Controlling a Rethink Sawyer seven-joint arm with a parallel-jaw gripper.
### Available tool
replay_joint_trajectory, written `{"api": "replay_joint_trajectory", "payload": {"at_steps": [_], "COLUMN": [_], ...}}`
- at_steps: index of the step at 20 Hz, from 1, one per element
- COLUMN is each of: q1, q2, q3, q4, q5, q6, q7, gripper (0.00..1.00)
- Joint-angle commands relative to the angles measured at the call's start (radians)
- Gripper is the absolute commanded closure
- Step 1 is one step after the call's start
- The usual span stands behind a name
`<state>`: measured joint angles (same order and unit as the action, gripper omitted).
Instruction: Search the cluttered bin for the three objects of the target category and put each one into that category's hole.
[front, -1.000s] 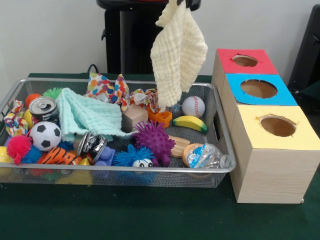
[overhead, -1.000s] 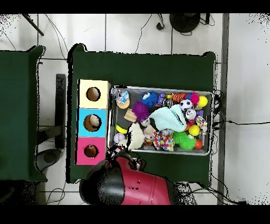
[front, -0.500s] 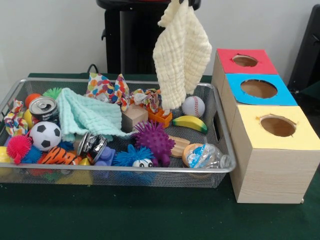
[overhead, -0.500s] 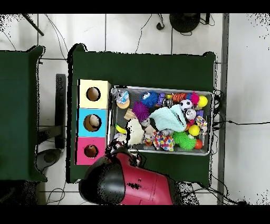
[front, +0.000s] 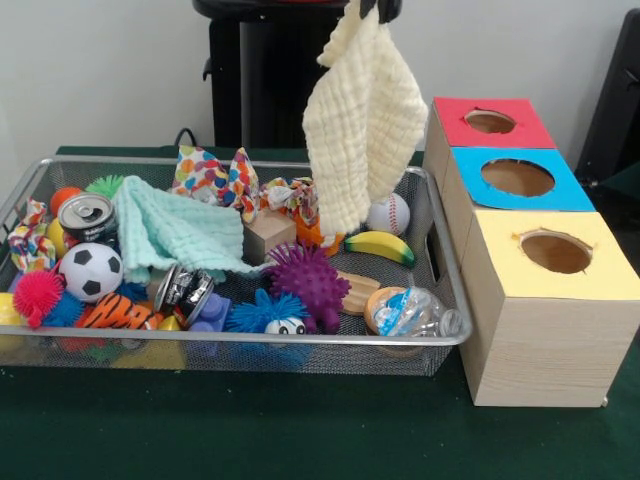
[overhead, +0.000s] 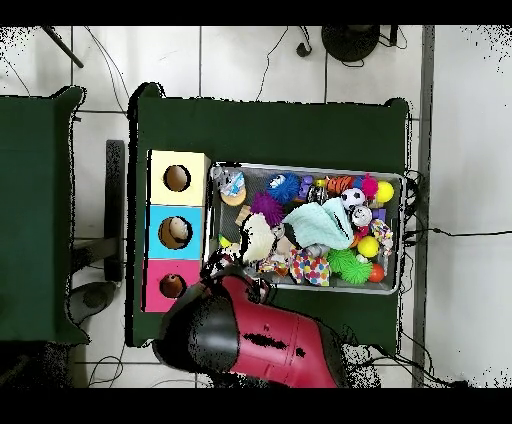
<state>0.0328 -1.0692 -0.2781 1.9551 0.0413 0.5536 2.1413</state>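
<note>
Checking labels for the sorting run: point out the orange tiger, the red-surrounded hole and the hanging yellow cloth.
tiger (front: 118, 312), front view, on its striped back.
red-surrounded hole (front: 490, 121), front view, inside the round opening.
yellow cloth (front: 363, 125), front view, middle of the hanging fabric.

The wire-mesh bin (front: 440, 262) sat crammed below the gripper (front: 368, 8); the orange striped tiger (front: 118, 312) lay well off from the gripper; the red-surrounded hole (front: 490, 121) stood open just beside it.

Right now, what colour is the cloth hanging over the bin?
Pale cream-yellow, a waffle-textured cloth; the front view shows it best.
</note>
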Motion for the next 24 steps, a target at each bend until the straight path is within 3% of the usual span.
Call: {"api": "replay_joint_trajectory", "payload": {"at_steps": [1,9,20,21,24], "q1": [-0.044,0.002,0.011,-0.002,0.011], "q2": [0.061,0.137,0.197,0.193,0.199], "q3": [0.14,0.139,0.145,0.162,0.147], "q4": [-0.055,-0.149,-0.164,-0.152,-0.162], "q5": [0.029,0.027,0.03,0.032,0.031], "q6": [-0.106,-0.083,-0.166,-0.176,-0.159], "q7": [0.064,0.118,0.124,0.106,0.116], "gripper": [1.0,1.0,1.0,0.0,0.0]}}
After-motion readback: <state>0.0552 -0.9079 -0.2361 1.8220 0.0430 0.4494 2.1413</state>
